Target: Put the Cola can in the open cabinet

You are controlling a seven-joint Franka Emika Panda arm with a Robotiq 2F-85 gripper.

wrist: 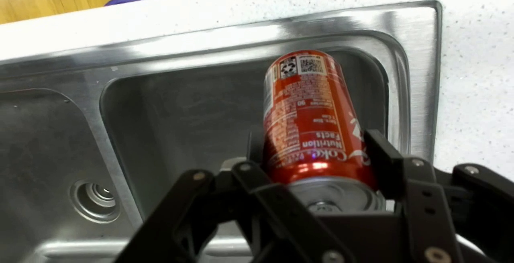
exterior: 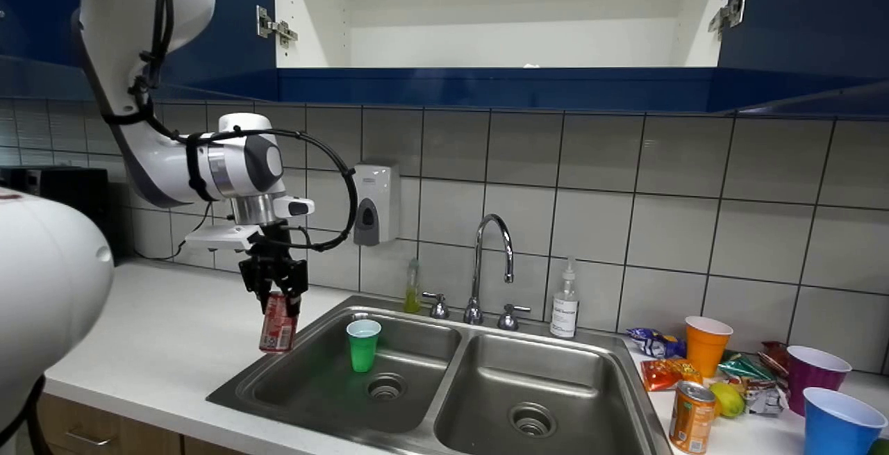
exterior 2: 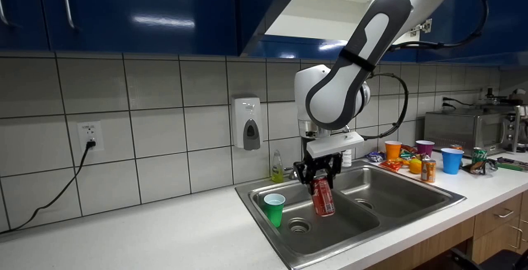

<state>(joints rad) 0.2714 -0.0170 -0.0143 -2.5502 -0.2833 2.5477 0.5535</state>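
Observation:
The Cola can (exterior: pixel 278 332), slim and red, hangs in the air with my gripper (exterior: pixel 280 300) shut on its upper end. In both exterior views the can (exterior 2: pixel 323 200) is slightly tilted, its lower end free. In the wrist view the fingers flank the can (wrist: pixel 307 106) near its silver top, one pressed to each side; the can's far side is hidden. The open cabinet (exterior: pixel 514 43), white inside with a dark blue lower edge, is on the wall well above the gripper. In an exterior view the arm covers part of the cabinet (exterior 2: pixel 317 16).
Beneath the can is the double steel sink (exterior 2: pixel 284 247), with a green cup (exterior: pixel 362 351) in one basin. The tap (exterior: pixel 479 267) and soap dispenser (exterior: pixel 375 203) stand along the wall. Cups, an orange can (exterior: pixel 692 417) and snack packets crowd the counter beyond the sink.

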